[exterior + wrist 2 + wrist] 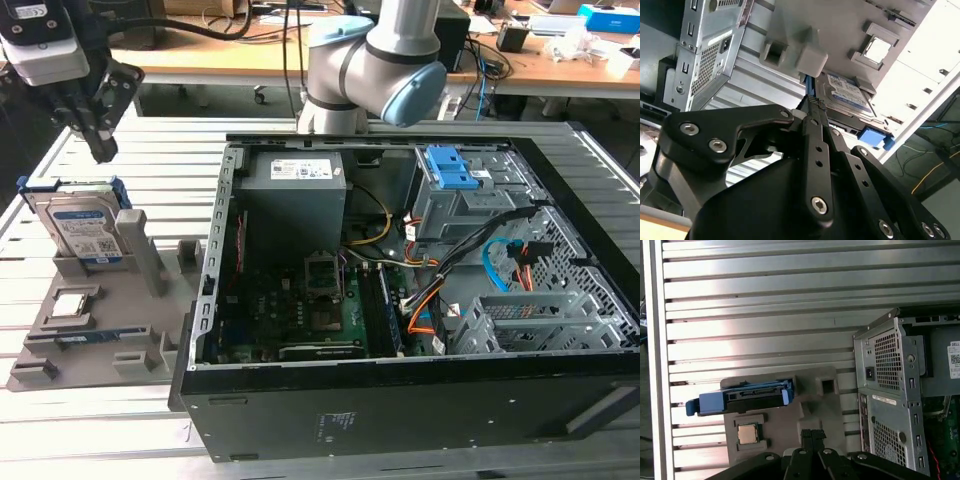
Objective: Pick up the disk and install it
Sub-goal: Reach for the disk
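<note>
- Your claw point(102, 150) is pinched shut with nothing in it, hanging close above the disk point(85, 228), not touching
- The disk stands on edge in the grey holder point(100, 345), at about 9 o'clock from the open computer case point(400, 420) in the exterior view
- My guess is it's stiff, fairly heavy and hates knocks, so grab it across the blue frame point(705, 402), not the label face

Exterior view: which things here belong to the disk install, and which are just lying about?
In the job: the disk upright in the grey holder; the gripper near it, shut, holding nothing; the open computer case.
Lying about: the square chip in the same holder; clutter on the wooden desk behind.
</note>
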